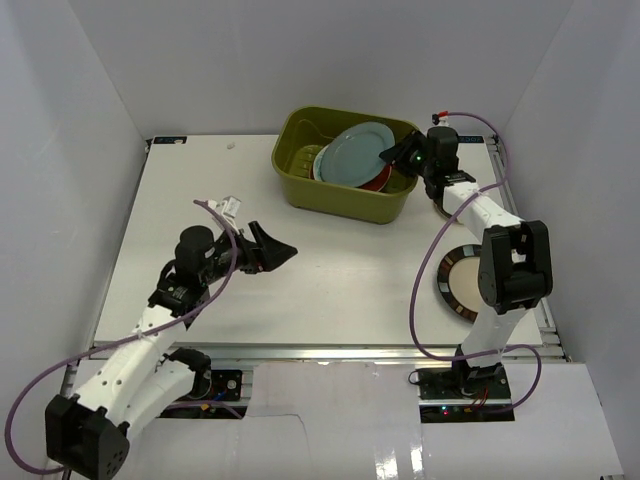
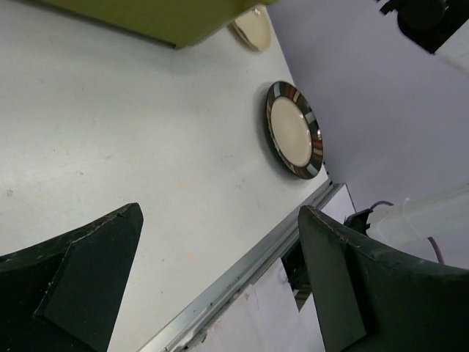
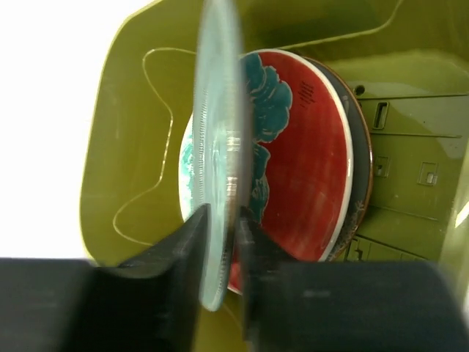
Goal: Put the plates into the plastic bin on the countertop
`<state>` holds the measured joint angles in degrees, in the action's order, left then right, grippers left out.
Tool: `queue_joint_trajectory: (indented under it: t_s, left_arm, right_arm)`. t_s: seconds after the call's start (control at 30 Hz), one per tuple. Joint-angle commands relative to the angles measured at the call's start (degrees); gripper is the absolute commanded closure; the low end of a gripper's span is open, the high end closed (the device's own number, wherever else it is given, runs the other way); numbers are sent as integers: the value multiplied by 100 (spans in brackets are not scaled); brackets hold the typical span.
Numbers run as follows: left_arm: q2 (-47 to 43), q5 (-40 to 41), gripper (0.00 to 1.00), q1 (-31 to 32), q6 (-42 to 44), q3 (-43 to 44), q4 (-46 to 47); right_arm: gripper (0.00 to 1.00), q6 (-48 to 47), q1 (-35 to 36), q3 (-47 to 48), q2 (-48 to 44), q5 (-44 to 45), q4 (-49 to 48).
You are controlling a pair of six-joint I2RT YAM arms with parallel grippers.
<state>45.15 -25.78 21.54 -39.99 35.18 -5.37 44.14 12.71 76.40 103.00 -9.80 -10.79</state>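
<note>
At the near right of the white countertop [image 1: 330, 270], the dark-rimmed beige plate [image 1: 453, 290] lay beside the right arm [image 1: 515, 265]; we judged that a careless swing of that arm could knock it. Farther off, in the olive plastic bin [image 1: 340, 198], the blue-grey plate [image 1: 350, 155] stood on edge against the red-and-teal plate [image 3: 308, 147] and might slap down and chip if let go there. The left gripper [image 2: 220, 213] gaped wide and empty over the counter. The right gripper [image 3: 221, 220] had its jaws narrow around the blue-grey rim; whether they pinched it, we could not tell.

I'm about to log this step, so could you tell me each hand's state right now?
Left hand: open, holding nothing.
Right hand: opening, jaws around the blue-grey plate's rim.
</note>
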Motion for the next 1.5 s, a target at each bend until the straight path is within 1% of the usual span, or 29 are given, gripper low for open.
queue_joint_trajectory:
  t_s: [0.0,0.03,0.07,0.1,0.17,0.2,0.3,0.37,0.4,0.43,0.53,0.6,0.7,0.77,0.8,0.87,0.9,0.93,0.97,1.0,1.03,1.07,1.1,1.13,1.17,1.27,1.3,1.37,1.47]
  left_arm:
    - [300,38,2,289,-150,-169,343]
    - [380,81,2,385,-176,-195,413]
    - [468,221,2,612,-211,-230,492]
    - [660,327,2,736,-211,-222,493]
    - [872,573,2,1174,-176,-178,729]
    - [1004,818,2,1316,-150,-100,747]
    - [1522,1284,2,1870,-89,120,853]
    - [1944,1513,2,2264,-44,234,932]
    - [2067,1758,2,2397,-27,348,941]
    - [2321,1874,2,2642,17,410,958]
    - [2665,2261,2,2943,26,621,1002]
    - [3025,2358,2,3172,17,744,1011]
    - [3517,2446,4,3418,88,1069,1011]
    - [3877,2472,6,3585,61,1298,1020]
    - [4018,2464,6,3629,61,1386,1020]
    - [4299,2438,8,3830,53,1701,1020]
    - [4614,2429,8,3901,52,1825,1029]
    - [4783,2420,9,4050,44,2078,1037]
    - [4950,2385,10,4121,9,2211,1046]
    - [5125,2341,10,4165,-18,2326,1072]
    - [5475,2271,11,4244,-53,2431,1168]
    - [5644,2175,12,4271,-97,2641,1230]
    - [5802,1991,12,4288,-201,2730,1388]
    - [6100,1937,13,4314,-237,2801,1467]
    - [6242,1893,13,4315,-272,2958,1547]
    - [6813,1813,14,4315,-343,3319,1627]
    - [6954,1813,14,4315,-352,3598,1635]
    - [7374,1787,14,4315,-378,3916,1635]
    - [7954,1752,15,4315,-484,4540,1661]
  right_arm:
    - [67,-300,12,401,44,-40,-285]
    - [56,-388,12,480,97,109,-118]
    - [50,-493,12,568,123,145,75]
    - [37,-572,12,586,124,171,155]
    - [24,-722,21,752,141,417,453]
    - [13,-862,21,806,150,487,672]
    - [2,-1221,65,990,106,811,980]
    - [7,-1538,196,1331,80,1215,1279]
    - [10,-1949,266,1508,141,1653,1437]
    - [10,-2179,406,1701,202,1857,1770]
    - [10,-2945,679,2536,519,2701,2438]
    - [10,-3261,785,2696,563,3166,2494]
    - [10,-3500,873,2748,511,3274,2608]
    - [10,-3500,891,2626,327,3047,2504]
    - [10,-3474,882,2512,21,2724,2415]
    - [7,-3247,882,2117,-392,2467,2240]
    - [5,-3158,882,1933,-934,2179,2143]
    - [3,-3053,882,1400,-1244,2028,2020]
    - [5,-2808,882,1056,-1613,1861,1889]
    - [9,-2658,891,678,-2382,1650,1557]
    - [12,-2526,891,-170,-2773,1579,1362]
    - [16,-2420,882,-596,-3186,1526,1177]
    - [20,-2236,882,-1000,-3938,1482,845]
    - [23,-2173,882,-1361,-4259,1507,798]
    - [28,-2112,882,-1948,-4836,1551,789]
    - [29,-1927,882,-2785,-5560,1569,885]
    - [29,-1909,874,-2945,-5980,1682,929]
    - [28,-1822,865,-3174,-6369,1850,1061]
    - [28,-1734,873,-3456,-6959,1737,1070]
